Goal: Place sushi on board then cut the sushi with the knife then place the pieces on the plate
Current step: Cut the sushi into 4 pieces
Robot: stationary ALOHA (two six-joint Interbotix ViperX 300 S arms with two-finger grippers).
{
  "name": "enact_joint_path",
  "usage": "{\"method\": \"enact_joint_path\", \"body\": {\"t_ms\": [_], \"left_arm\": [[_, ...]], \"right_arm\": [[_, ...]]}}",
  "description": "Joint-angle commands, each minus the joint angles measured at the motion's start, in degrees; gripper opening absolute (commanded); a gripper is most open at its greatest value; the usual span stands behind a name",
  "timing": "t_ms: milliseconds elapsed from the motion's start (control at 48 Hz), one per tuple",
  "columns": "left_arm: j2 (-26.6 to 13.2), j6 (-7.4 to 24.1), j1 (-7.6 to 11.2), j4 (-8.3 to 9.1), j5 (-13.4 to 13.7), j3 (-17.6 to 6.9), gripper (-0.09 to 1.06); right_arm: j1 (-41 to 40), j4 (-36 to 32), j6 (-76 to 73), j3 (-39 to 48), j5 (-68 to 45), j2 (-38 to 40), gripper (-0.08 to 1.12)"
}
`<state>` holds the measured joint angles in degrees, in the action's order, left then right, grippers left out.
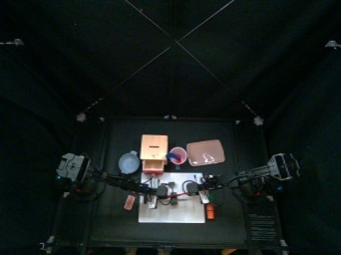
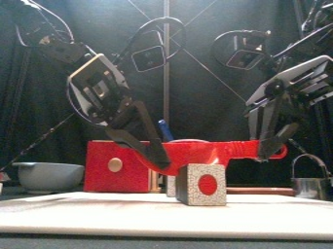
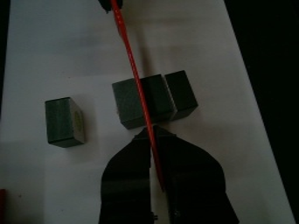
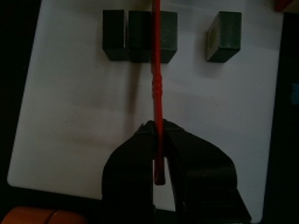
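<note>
Left end effector [image 3: 152,138] and right end effector [image 4: 158,129] both clamp one red knife [image 4: 155,70] across the sushi clump [image 3: 126,109]. One loose piece [image 3: 66,120] lies near it on the white board [image 4: 70,105]. Behind the board: one wooden box [image 1: 154,149], red cup [image 1: 176,156], pink tray [image 1: 206,152], bowl [image 1: 130,161].

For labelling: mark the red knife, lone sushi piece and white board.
red knife [image 4: 153,39]: right wrist view, blade.
lone sushi piece [image 3: 66,121]: left wrist view, top face.
white board [image 4: 70,105]: right wrist view, bare part.

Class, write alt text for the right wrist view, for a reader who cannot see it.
The right gripper clamps a red knife whose blade lies across a toy sushi roll on the white cutting board. One separate piece sits on the board beside the roll, not touching it.
</note>
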<state>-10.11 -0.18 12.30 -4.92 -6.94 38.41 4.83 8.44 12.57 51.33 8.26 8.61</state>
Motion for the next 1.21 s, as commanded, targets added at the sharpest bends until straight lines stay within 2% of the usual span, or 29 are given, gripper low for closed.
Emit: {"method": "enact_joint_path", "body": {"t_ms": [21, 229, 438, 625, 812, 1000, 1208], "left_arm": [[-0.2, 0.1, 1.05, 0.09, -0.2, -1.1, 0.36], [-0.9, 0.2, 0.62, 0.09, 0.1, -1.0, 0.36], [-1.1, 0.3, 0.00, 0.18, 1.8, -1.1, 0.36], [0.0, 0.3, -0.79, 0.26, 2.5, -0.9, 0.36], [3.1, 0.3, -0.88, 0.26, 3.3, -1.1, 0.36], [6.2, 0.4, -0.26, 0.35, 3.3, -1.5, 0.36], [5.4, 0.4, 2.11, 0.44, 3.4, -2.0, 0.36]], "right_arm": [[-0.7, -0.4, 0.2, -0.7, -0.5, -0.4, 0.42], [-0.9, -0.5, 0.3, -1.6, -0.5, -2.9, 0.42], [-1.9, -2.2, 0.3, -2.3, -0.6, -3.3, 0.42], [-3.2, -4.5, 0.3, -3.2, -0.3, -2.4, 0.42], [-2.6, -3.6, 0.1, -3.5, 0.9, -0.2, 0.42], [-0.5, -1.7, 0.2, -3.3, 1.6, 5.8, 0.42], [2.8, 0.7, 0.2, -0.6, 1.9, 8.2, 0.42]]}}
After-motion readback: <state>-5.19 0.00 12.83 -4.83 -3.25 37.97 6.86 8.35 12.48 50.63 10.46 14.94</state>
